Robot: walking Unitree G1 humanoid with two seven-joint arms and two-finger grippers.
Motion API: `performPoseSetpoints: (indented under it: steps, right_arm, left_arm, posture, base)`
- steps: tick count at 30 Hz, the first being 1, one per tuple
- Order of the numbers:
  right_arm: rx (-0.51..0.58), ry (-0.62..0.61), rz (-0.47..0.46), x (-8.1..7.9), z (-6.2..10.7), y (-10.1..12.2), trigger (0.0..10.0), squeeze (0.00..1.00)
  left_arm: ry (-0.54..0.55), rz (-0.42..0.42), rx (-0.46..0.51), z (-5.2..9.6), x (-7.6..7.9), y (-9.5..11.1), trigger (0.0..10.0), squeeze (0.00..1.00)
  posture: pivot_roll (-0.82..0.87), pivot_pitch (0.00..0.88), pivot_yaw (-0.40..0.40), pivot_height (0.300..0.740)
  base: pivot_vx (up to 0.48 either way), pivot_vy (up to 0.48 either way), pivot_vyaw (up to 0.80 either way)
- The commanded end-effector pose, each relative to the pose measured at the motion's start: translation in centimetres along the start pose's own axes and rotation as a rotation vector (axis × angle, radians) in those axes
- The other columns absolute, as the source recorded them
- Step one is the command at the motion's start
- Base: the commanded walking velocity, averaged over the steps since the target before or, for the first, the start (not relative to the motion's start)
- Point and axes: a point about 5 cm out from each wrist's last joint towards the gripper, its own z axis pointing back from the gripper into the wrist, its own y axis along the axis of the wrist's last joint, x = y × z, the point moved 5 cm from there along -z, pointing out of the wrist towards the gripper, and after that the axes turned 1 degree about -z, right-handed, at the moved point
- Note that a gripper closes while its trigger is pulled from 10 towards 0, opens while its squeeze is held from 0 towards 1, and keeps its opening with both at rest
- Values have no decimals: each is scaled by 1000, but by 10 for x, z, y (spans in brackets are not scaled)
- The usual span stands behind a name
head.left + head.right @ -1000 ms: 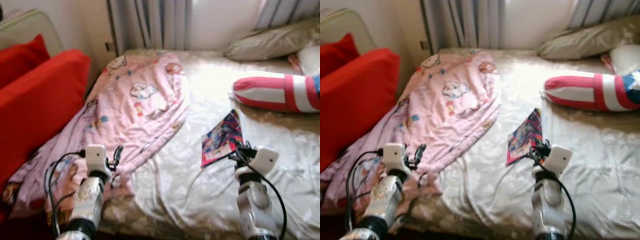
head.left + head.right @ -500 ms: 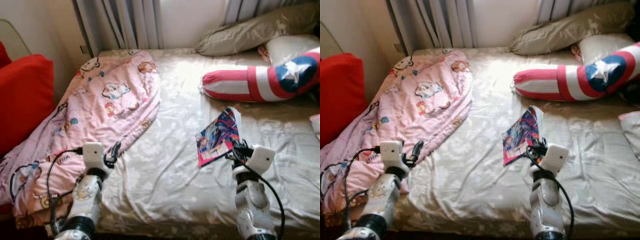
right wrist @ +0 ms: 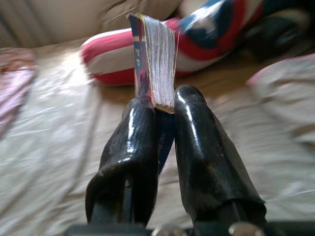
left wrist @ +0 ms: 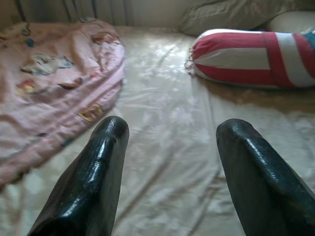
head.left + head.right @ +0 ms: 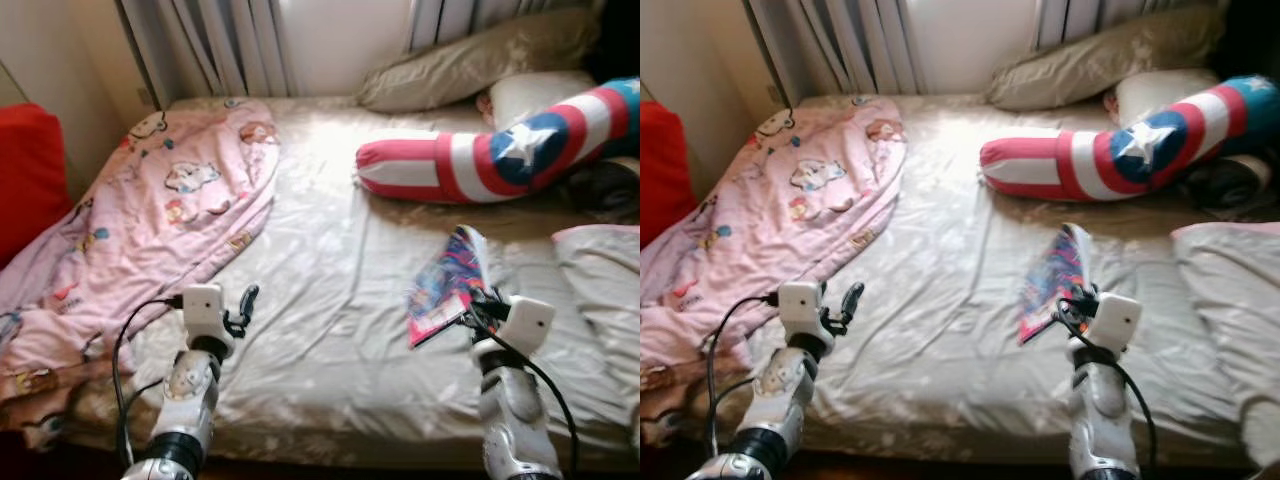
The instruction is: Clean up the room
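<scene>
Right hand (image 3: 165, 128) is clamped on the book (image 5: 447, 284); left hand (image 4: 170, 162) hangs apart, idle. I'd carry it level, page-edge side gripped firmly.

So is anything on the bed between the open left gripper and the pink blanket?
Nothing visible. The left gripper hangs open over bare sheet, and the pink blanket lies just to its left with only sheet between. The right gripper is shut on the book.
</scene>
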Motion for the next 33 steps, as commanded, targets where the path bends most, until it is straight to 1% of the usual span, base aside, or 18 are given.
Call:
performPoseSetpoints:
  steps: [1,9,19,26,33]
  right_arm:
    - [32,45,-8,-16,-3,8,10000,0]
    - [22,44,-4,-16,-3,6,10000,0]
    - [-1,75,5,-20,-2,1,10000,0]
    - [-12,98,8,-24,-3,-1,10000,0]
    - [-22,88,14,-23,-2,-3,10000,0]
  left_arm:
    - [21,-11,-25,5,-10,-6,10000,0]
    - [23,-14,-29,6,-10,-7,10000,0]
    - [28,5,-20,5,-11,-5,10000,0]
    - [25,14,-31,4,-11,-7,10000,0]
    - [22,17,-31,4,-10,-6,10000,0]
  posture:
    - [26,78,46,740]
    - [24,78,46,740]
    - [23,80,46,740]
    - [22,76,44,740]
    - [22,75,44,740]
  base:
    - [0,-262,0]
    - [0,-294,0]
    - [0,0,0]
    - [0,0,0]
    - [0,0,0]
